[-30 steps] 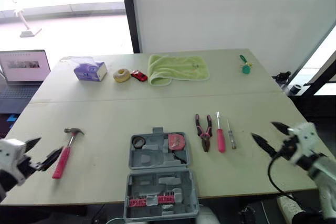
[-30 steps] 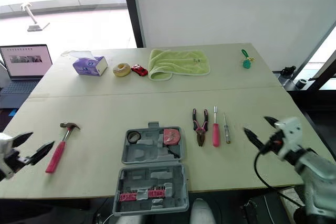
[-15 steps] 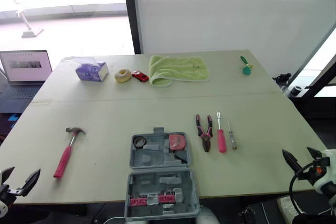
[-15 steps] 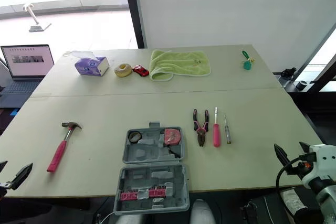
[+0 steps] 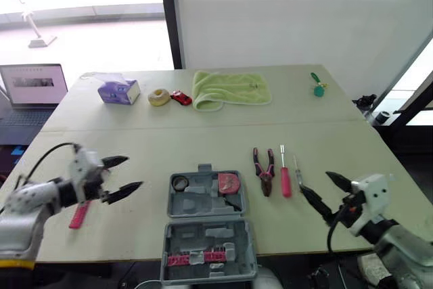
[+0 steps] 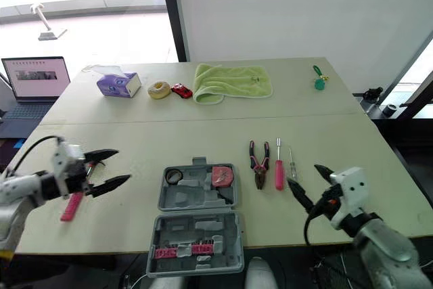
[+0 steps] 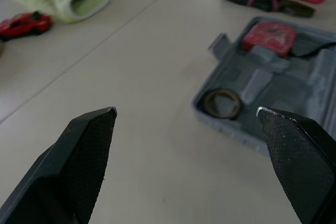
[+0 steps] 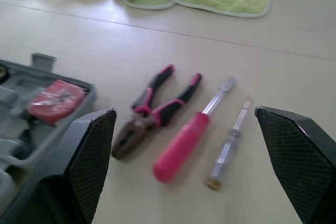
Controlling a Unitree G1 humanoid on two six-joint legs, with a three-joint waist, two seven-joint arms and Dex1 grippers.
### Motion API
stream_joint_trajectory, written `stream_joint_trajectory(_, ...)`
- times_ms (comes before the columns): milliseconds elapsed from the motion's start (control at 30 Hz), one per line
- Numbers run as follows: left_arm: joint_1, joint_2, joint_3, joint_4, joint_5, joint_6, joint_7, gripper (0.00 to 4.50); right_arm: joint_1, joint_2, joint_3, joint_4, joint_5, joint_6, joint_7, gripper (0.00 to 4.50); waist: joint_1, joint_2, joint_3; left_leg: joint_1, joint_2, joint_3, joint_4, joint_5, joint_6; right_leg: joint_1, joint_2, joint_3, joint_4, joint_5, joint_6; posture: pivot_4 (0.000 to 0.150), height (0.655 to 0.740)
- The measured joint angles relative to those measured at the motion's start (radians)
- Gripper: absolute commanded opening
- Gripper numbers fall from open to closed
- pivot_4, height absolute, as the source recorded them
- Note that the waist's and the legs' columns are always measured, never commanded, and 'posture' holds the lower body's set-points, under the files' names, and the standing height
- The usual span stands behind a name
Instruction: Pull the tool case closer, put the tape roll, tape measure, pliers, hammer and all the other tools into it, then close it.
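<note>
Pliers [image 8: 151,113] ahead of spread right fingers [image 8: 89,163], apart

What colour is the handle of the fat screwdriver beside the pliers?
Bright pink; the screwdriver shows best in the right wrist view.

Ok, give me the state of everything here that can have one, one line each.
tool case: open, lid laid flat
tape roll: in the case
tape measure: in the case
pliers: shut, on the table
hammer: on the table, outside the case
left gripper: open, empty
right gripper: open, empty
laptop: open, screen lit
</note>
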Motion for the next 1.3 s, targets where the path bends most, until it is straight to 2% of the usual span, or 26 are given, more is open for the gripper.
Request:
stream_joint_trajectory(233, -0.158, 0.016, -0.138, -0.026, -0.004, 0.078, -0.135, 4.5, 0.016, 0.093, 0.178, -0.069, -0.163, 0.067, -0.183, 4.46, 0.001, -0.001, 0.001, 0.0, -0.001, -0.002, -0.002, 0.0, 0.0, -0.001, 0.002, -0.001, 0.001, 0.0, 0.0, 0.15, 0.74)
stream_joint_trajectory(400, -0.22, 0.016, -0.15, -0.063, -0.011, 0.116, -0.154, 4.5, -0.097, 0.155, 0.281, -0.036, -0.223, 0.162, -0.269, 4.46, -0.008, -0.001, 0.001, 0.0, -0.001, -0.002, -0.003, 0.0, 0.0, -0.002, 0.001, 0.0, 0.001, 0.0, 0.001, 0.15, 0.74)
stream_joint_trajectory(533, -0.211, 0.017, -0.143, -0.124, -0.014, 0.151, -0.132, 4.5, -0.219, 0.208, 0.338, 0.063, -0.258, 0.219, -0.317, 4.46, -0.005, -0.001, 0.001, 0.0, -0.001, -0.002, -0.005, 0.001, 0.0, -0.003, 0.002, -0.001, 0.001, 0.001, 0.003, 0.15, 0.74)
stream_joint_trajectory(667, -0.14, 0.041, -0.113, -0.172, -0.014, 0.174, -0.102, 4.5, -0.288, 0.235, 0.347, 0.185, -0.281, 0.223, -0.335, 4.46, -0.007, -0.001, 0.001, 0.0, -0.002, -0.002, -0.005, 0.001, 0.0, -0.003, 0.002, -0.001, 0.001, 0.002, 0.003, 0.15, 0.74)
stream_joint_trajectory(867, -0.064, 0.062, -0.057, -0.222, -0.016, 0.184, -0.067, 4.5, -0.309, 0.274, 0.337, 0.312, -0.291, 0.197, -0.353, 4.46, -0.004, -0.001, 0.001, 0.0, -0.002, -0.002, -0.005, 0.001, 0.0, -0.003, 0.002, -0.001, 0.002, 0.001, 0.003, 0.15, 0.74)
stream_joint_trajectory(1100, -0.043, 0.065, -0.049, -0.248, -0.018, 0.203, -0.051, 4.5, -0.349, 0.286, 0.329, 0.405, -0.283, 0.152, -0.322, 4.46, -0.006, -0.001, 0.001, 0.0, -0.002, -0.002, -0.005, 0.001, 0.0, -0.003, 0.002, -0.001, 0.002, 0.002, 0.004, 0.15, 0.74)
stream_joint_trajectory(1200, -0.043, 0.065, -0.049, -0.251, -0.03, 0.217, -0.05, 4.5, -0.362, 0.3, 0.309, 0.431, -0.28, 0.136, -0.327, 3.62, -0.006, -0.001, 0.001, 0.001, -0.002, -0.002, -0.005, 0.001, 0.0, -0.003, 0.002, -0.001, 0.002, 0.002, 0.004, 0.15, 0.74)
stream_joint_trajectory(1300, -0.047, 0.065, -0.049, -0.25, -0.033, 0.219, -0.044, 4.5, -0.365, 0.303, 0.289, 0.449, -0.282, 0.122, -0.34, 2.09, -0.007, -0.001, 0.001, 0.001, -0.002, -0.002, -0.005, 0.001, 0.0, -0.003, 0.003, -0.001, 0.002, 0.002, 0.004, 0.15, 0.74)
